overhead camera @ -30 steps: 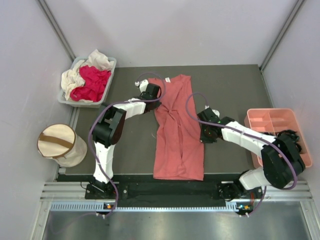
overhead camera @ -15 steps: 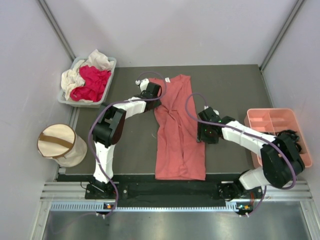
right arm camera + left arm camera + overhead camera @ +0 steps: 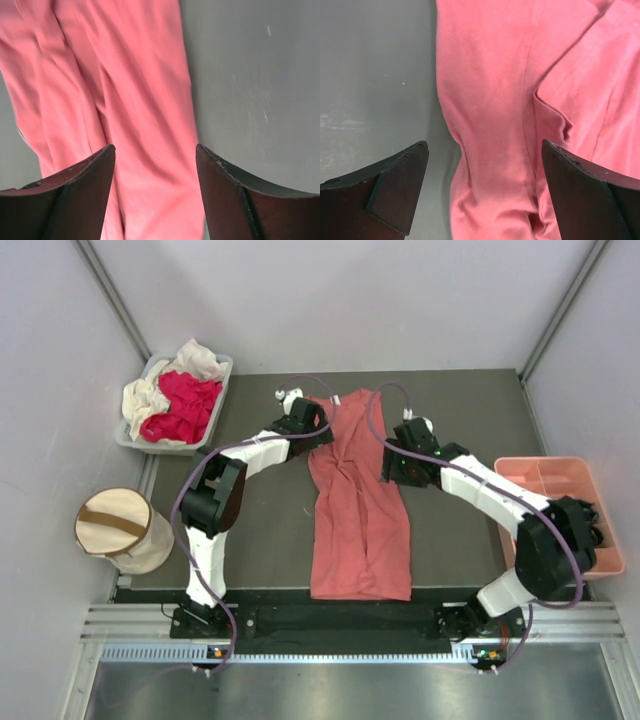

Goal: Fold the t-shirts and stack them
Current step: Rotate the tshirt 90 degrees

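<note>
Your salmon-pink shirt point(image 3: 358, 510) lies lengthwise mid-desk point(image 3: 460, 420), looking already narrowed into a strip; with the left claw point(image 3: 484, 145) wide and the right claw point(image 3: 155, 147) open, both empty at its far side edges, you likely next pinch the collar end and fold it toward the hem.

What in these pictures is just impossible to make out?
- Top view: how many t-shirts fill the grey bin; they lie heaped together.
- Top view: neck label of the salmon shirt, too small to read.
- Top view: near end of the pink tray, covered by the right arm.
- Wrist views: the shirt's outline, cut by frame edges.
</note>
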